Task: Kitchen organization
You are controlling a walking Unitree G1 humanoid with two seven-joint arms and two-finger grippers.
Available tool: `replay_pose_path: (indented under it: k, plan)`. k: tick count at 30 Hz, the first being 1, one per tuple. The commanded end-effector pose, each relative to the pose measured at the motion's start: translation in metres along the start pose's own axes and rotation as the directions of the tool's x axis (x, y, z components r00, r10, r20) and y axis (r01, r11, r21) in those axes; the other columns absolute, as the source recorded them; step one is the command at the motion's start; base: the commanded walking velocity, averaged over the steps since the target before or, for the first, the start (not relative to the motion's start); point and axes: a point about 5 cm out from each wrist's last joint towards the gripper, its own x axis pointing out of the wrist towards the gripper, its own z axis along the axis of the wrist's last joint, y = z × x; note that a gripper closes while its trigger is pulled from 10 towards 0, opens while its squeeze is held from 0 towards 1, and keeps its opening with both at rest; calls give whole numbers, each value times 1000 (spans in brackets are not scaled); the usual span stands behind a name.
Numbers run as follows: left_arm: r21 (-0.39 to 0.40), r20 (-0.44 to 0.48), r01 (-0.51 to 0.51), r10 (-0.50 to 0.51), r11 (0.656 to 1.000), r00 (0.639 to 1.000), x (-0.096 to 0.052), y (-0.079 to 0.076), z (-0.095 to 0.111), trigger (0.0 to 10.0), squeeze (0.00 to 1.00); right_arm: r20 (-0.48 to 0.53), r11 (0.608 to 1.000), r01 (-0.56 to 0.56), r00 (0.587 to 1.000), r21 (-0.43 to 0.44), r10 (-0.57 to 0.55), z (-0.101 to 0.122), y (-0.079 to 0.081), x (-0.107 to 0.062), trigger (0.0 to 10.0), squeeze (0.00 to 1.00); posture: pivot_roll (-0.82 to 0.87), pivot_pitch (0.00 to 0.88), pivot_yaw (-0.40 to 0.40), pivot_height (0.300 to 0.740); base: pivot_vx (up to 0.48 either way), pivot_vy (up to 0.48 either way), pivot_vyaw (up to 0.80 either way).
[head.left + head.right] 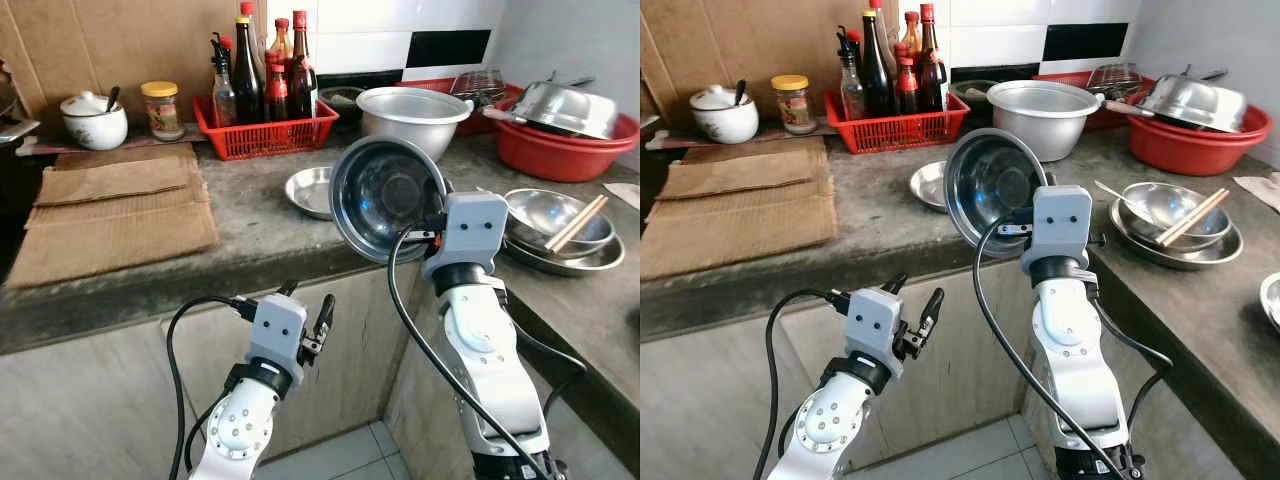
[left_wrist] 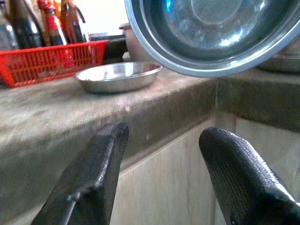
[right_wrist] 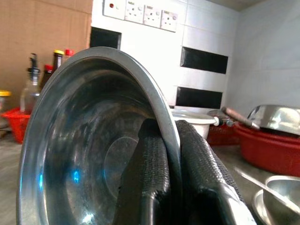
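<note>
Right pincer point(image 3: 171, 187) clamped on steel bowl point(image 1: 385, 195) rim, bowl tipped on edge above counter point(image 1: 240, 215); left pincer point(image 2: 161, 173) apart, lower, empty.

Five steel bowls point(image 1: 386, 195), six bottles point(image 1: 247, 75), two chopsticks point(image 1: 577, 222).

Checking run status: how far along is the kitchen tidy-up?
Nothing visibly finished. In hand: right gripper pinches the rim of a steel bowl, tilted above the counter edge. Left gripper is open in front of the counter. Left: shallow steel dish, stacked bowls with chopsticks.
</note>
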Motion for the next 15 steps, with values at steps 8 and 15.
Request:
replay_pose_path:
  k: [8, 15]
  plan:
    - [-6, 12, 10, -10, 1000, 1000, 1, -4, 3, 10000, 0, -16, 999, -31, 999, 22, 32, -2, 0, -5, 10000, 0, 69, 0, -30, 740, -319, 0, 0]
    - [-10, 11, 9, -9, 1000, 1000, 1, -4, 3, 10000, 0, -20, 997, -61, 998, 47, 62, -4, 1, -9, 10000, 0, 69, 0, -33, 740, -320, 0, 0]
